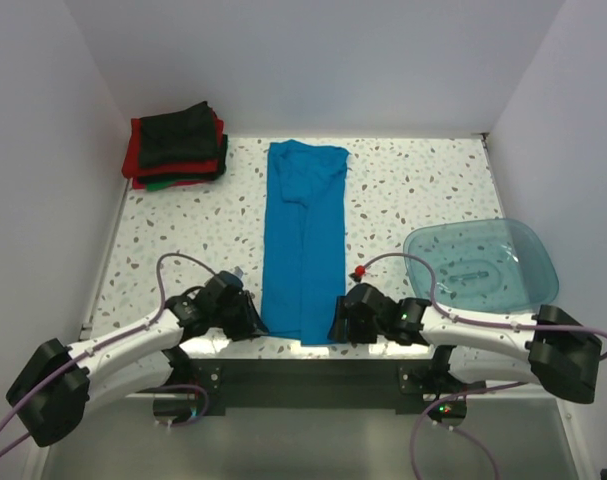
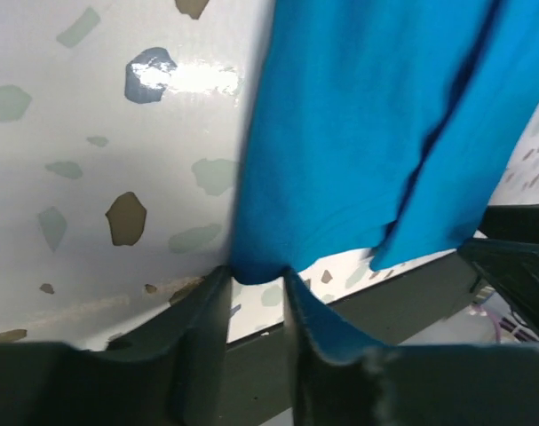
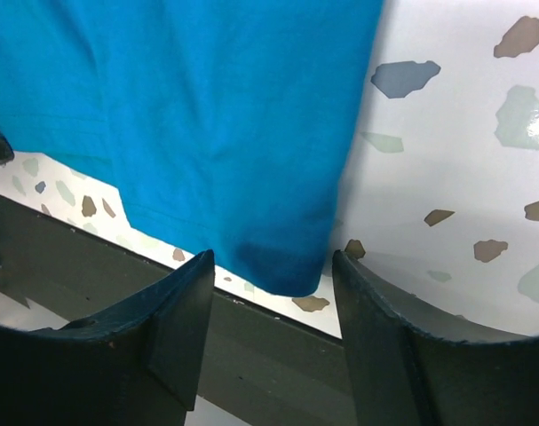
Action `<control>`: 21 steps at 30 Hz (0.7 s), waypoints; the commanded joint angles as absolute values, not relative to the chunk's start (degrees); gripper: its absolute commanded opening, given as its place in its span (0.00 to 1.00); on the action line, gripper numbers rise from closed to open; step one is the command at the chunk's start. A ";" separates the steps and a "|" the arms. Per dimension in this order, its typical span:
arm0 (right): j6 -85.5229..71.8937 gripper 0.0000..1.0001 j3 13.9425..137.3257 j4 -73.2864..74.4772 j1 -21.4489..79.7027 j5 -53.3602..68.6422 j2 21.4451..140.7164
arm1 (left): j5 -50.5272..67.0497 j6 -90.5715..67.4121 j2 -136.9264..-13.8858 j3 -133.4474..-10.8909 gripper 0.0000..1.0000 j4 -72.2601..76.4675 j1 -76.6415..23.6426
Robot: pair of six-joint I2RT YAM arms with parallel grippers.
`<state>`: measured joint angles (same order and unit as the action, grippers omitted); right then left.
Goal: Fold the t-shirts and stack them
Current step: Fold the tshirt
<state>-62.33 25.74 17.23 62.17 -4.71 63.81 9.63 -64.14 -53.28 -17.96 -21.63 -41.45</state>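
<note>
Now, left gripper (image 2: 256,284) closing on blue t-shirt (image 2: 358,133) corner, right gripper (image 3: 273,266) open astride another.

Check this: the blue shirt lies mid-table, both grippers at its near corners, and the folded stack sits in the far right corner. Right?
No: the top external view shows the folded stack in the far left corner. The rest is right.

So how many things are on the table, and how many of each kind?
Blue shirt: 1
Pile of folded shirts: 1 (can't count the shirts in it)
Tub: 1
Total: 3
</note>
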 commanded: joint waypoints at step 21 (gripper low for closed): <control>-61.44 0.00 31.46 26.10 62.14 -14.14 63.02 | 1.76 -63.46 -57.30 -24.86 0.00 -22.24 -46.76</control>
